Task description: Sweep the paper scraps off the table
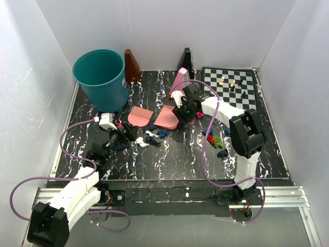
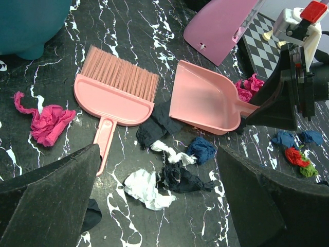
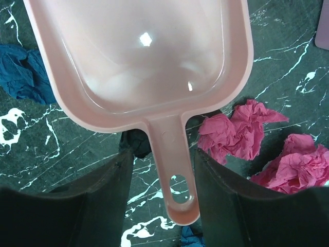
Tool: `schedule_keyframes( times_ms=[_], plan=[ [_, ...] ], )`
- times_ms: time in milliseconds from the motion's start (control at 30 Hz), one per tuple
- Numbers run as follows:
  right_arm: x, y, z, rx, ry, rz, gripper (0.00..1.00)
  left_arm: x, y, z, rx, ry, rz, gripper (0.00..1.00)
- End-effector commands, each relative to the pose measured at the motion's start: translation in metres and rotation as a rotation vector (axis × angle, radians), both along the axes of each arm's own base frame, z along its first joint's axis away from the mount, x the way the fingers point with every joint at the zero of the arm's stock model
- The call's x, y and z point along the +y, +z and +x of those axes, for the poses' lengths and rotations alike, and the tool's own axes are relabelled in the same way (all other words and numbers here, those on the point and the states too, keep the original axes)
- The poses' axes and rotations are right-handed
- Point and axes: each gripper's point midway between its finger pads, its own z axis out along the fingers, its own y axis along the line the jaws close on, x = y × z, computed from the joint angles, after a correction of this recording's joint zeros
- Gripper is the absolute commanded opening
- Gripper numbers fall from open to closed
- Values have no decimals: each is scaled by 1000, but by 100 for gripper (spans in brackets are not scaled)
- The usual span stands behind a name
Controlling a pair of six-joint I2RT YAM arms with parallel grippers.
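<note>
Bench (image 1: 169, 154): black marble-look top, everything is laid on it. Teal bin (image 1: 101, 77) is stood at the far left corner, presumably as the dump point for the sweepings. Chessboard (image 1: 216, 77) is parked far right, clear of the sweep path.

Dustpan (image 3: 139, 51) is laid flat mid-bench with its mouth toward the brush (image 2: 115, 92) and its handle toward the right arm, so it can be taken from that side. Brush is laid flat just beside the pan, bristles away, handle toward the left arm.

Right pincer (image 3: 163, 170) is set astride the pan handle, jaws apart. A sliver of bench is seen between one jaw and the handle, so no clamp is made yet. Left pincer (image 2: 158, 152) is held wide apart and empty, raised near the brush handle.

Paper scraps (image 2: 146, 188) are all on the bench, none in the pan:
- a dark-and-white cluster between brush and pan
- magenta wads by the pan handle and left of the brush
- blue, red and green ones further right

Sweep is judged not started.
</note>
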Motion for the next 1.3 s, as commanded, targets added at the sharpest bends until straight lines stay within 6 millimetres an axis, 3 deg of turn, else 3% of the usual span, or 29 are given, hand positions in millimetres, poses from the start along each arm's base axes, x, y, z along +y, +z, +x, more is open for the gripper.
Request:
schedule_keyframes(
  times_ms=[0, 167, 500, 667, 900, 1267],
  plan=[
    [6, 9, 11, -23, 2, -2, 56, 1, 4, 0, -19, 3, 7, 98],
    [13, 8, 12, -10, 5, 11, 43, 1, 4, 0, -18, 4, 9, 98],
    [13, -1, 5, 13, 7, -2, 45, 3, 6, 0, -26, 9, 12, 98],
    [14, 7, 9, -1, -8, 0, 27, 3, 6, 0, -24, 9, 16, 98],
    [8, 36, 12, -42, -119, 34, 27, 13, -2, 5, 15, 62, 66, 98],
    [-5, 33, 3, 44, -301, 26, 25, 13, -35, 24, 246, 69, 261, 98]
  ],
)
